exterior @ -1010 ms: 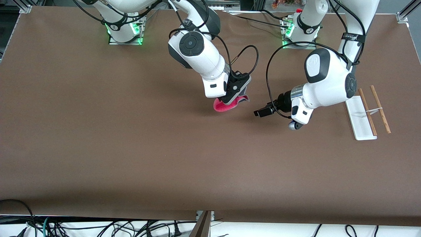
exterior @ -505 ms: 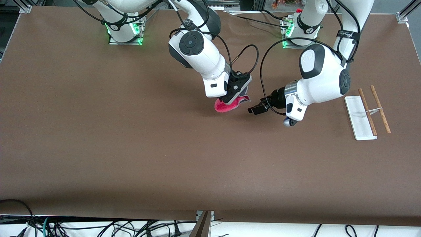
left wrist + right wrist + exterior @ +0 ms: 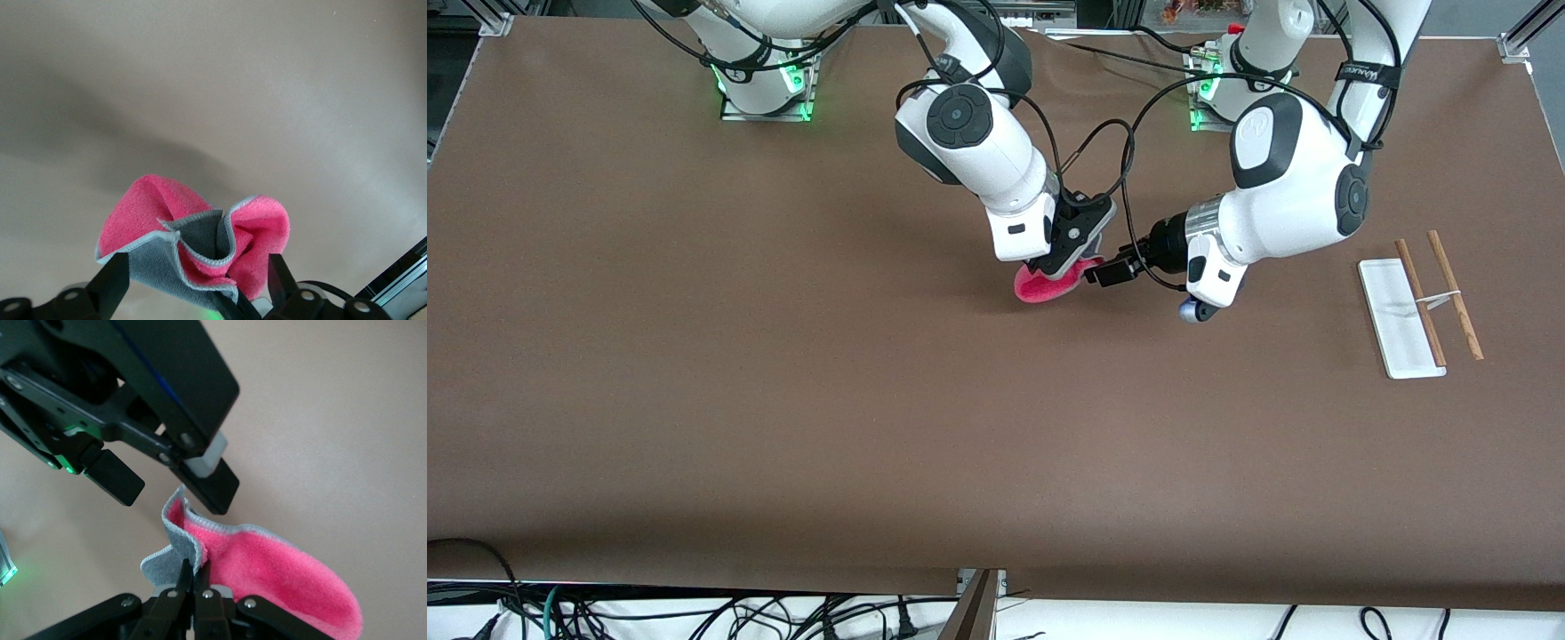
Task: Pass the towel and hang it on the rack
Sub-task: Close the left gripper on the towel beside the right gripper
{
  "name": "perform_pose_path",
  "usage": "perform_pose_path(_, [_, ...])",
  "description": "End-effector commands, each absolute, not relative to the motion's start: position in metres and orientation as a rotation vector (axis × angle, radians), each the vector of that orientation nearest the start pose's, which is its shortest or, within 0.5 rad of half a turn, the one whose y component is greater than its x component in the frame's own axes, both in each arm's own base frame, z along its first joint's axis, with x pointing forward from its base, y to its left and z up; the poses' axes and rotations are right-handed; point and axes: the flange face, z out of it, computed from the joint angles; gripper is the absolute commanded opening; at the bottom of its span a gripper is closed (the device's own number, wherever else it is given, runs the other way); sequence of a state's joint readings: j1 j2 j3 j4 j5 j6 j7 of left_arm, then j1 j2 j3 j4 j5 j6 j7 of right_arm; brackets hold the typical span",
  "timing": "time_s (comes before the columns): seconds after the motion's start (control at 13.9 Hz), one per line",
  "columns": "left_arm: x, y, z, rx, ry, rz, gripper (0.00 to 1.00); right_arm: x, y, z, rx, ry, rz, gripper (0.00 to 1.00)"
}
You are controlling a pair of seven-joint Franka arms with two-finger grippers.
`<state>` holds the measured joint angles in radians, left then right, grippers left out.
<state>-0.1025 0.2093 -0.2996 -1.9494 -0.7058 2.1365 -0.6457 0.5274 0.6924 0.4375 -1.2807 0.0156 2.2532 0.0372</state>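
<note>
Pinching towel (image 3: 267,567) between pressed-together fingers, right gripper (image 3: 1060,269) holds it above table (image 3: 783,400) middle. Left gripper (image 3: 193,283), fingers spread either side of towel's hanging fold, not clamped. Rack (image 3: 1418,302) lies toward left arm's end, well apart.

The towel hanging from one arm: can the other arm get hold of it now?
Probably yes. The left tool stands open around the free end of the towel, which the right tool pinches above the table; nothing is between them.
</note>
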Motion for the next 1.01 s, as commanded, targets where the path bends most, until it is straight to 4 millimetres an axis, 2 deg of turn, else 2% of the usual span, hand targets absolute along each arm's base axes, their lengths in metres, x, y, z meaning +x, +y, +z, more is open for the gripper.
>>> perform_pose_path(0.0, [0.5358, -0.2464, 0.3840, 2.411, 0.828, -0.481, 0.86, 0.5088, 0.5715, 0.4085, -2.535, -1.026, -0.256, 0.00])
perform_pose_path(0.14, [0.5358, -0.2464, 0.3839, 2.410, 0.830, -0.481, 0.67, 0.5104, 0.5699, 0.4097, -2.536, -1.021, -0.258, 0.00])
perform_pose_path(0.29, [0.5358, -0.2464, 0.3831, 2.410, 0.830, -0.483, 0.67, 0.5173, 0.5633, 0.4109, -2.540, -1.006, -0.260, 0.00])
perform_pose_path(0.94, [0.5391, -0.2514, 0.3820, 2.389, 0.849, -0.486, 0.67, 0.5182, 0.5623, 0.4137, -2.539, -1.004, -0.264, 0.00])
